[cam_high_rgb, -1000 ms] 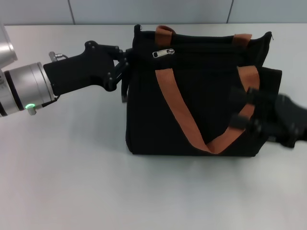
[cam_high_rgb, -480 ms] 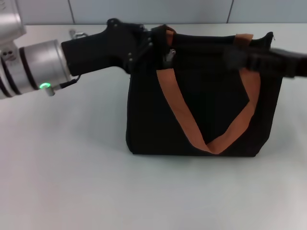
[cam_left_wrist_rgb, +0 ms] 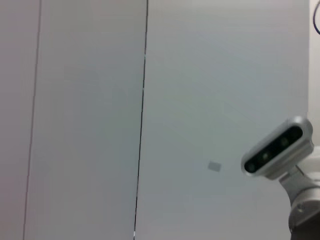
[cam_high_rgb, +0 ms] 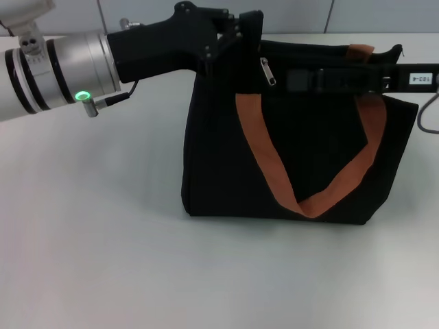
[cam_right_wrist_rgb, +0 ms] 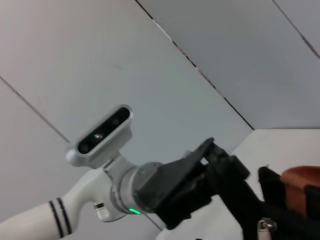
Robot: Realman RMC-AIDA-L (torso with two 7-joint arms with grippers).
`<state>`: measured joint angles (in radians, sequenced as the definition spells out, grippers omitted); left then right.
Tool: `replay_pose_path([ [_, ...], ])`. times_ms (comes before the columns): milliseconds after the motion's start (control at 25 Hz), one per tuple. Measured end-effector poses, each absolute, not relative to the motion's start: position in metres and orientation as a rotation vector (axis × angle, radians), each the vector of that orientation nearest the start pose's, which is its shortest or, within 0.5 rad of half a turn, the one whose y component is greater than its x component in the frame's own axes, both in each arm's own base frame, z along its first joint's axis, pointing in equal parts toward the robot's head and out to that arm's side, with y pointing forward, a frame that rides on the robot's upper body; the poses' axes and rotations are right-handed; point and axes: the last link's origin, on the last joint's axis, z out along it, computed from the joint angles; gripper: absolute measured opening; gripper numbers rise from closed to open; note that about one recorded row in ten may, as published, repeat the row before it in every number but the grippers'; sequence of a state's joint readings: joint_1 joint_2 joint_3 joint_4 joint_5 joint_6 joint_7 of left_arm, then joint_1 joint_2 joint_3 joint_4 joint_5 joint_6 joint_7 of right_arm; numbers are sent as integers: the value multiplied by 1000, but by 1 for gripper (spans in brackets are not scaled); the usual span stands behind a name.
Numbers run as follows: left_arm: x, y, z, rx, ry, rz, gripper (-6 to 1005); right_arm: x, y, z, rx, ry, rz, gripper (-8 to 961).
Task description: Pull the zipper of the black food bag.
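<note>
The black food bag (cam_high_rgb: 302,157) stands upright on the white table, its orange-brown straps (cam_high_rgb: 264,151) hanging down the front. The silver zipper (cam_high_rgb: 266,70) pull hangs free near the top edge's left end; the right wrist view shows it too (cam_right_wrist_rgb: 265,227). My left gripper (cam_high_rgb: 255,31) reaches in from the left and is shut on the bag's top left corner. My right gripper (cam_high_rgb: 296,81) lies along the top edge from the right, its tip just right of the pull and apart from it. The left wrist view shows nothing of the bag.
White table (cam_high_rgb: 103,240) spreads to the left of and in front of the bag. A grey wall runs along the back. A thin cable (cam_high_rgb: 420,116) loops beside the bag's right side. The left wrist view holds only wall panels and my right arm's wrist camera (cam_left_wrist_rgb: 277,147).
My left gripper rose from the bag's left side to its top left corner, shifting the bag's top rightward. My right gripper moved back at about the same height to lie along the top edge.
</note>
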<state>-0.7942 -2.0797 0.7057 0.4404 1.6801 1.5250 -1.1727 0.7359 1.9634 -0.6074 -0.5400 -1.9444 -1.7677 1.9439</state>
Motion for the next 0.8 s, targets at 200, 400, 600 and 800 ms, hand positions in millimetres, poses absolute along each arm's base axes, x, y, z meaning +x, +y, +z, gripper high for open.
replay_pose_path([
  [200, -154, 387, -12, -2631, -270, -1153, 24, 198, 367, 37, -2782, 1244, 1006, 781],
  [400, -152, 387, -12, -2628, -280, -1176, 24, 194, 368, 29, -2808, 1239, 963, 778],
  [600, -149, 385, -16, -2639, -291, -1194, 24, 188, 369, 22, -2824, 1190, 953, 775],
  [800, -147, 385, -18, -2643, -298, -1206, 24, 183, 367, 18, -2844, 1123, 965, 772],
])
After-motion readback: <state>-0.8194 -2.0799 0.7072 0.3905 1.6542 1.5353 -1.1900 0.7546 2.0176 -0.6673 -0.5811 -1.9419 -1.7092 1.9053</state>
